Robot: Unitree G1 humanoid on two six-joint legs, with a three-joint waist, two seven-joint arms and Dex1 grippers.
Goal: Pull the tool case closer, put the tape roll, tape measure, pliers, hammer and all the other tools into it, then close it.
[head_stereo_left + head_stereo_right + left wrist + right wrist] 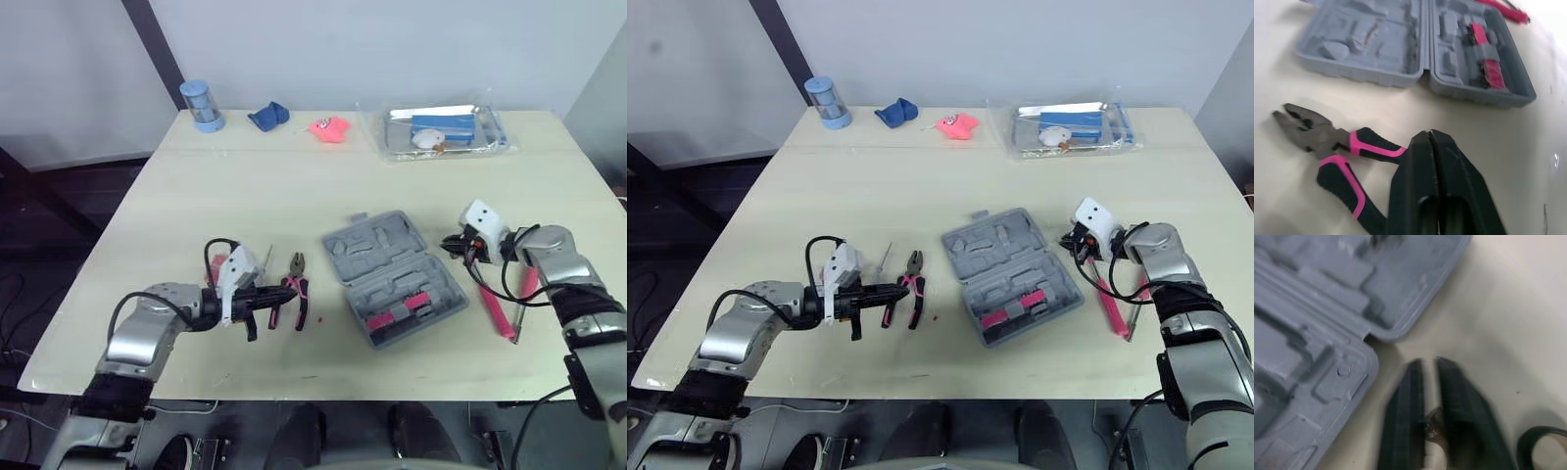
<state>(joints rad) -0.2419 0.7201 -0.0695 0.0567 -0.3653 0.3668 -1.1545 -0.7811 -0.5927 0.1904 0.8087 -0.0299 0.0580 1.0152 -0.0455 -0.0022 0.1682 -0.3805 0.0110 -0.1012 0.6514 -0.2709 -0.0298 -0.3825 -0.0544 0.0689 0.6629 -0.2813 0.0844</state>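
We cannot see the ends of the pliers' handles in the left wrist view, as they run behind the left gripper. The pink pieces in the case are too small to name. Further right, the pink tools lie partly behind the right arm and its cable, but one looks like a screwdriver.

The table is pale cream and stands before a grey wall, with dark floor to its left. Along the far edge we see a blue cylinder, a blue thing, a pink thing and a clear bag.

The left gripper's fingers are pressed together, their tips at the pliers' handles. The pliers lie flat just left of the open grey case. The right gripper sits just beside the case's right edge, its fingers a narrow gap apart.
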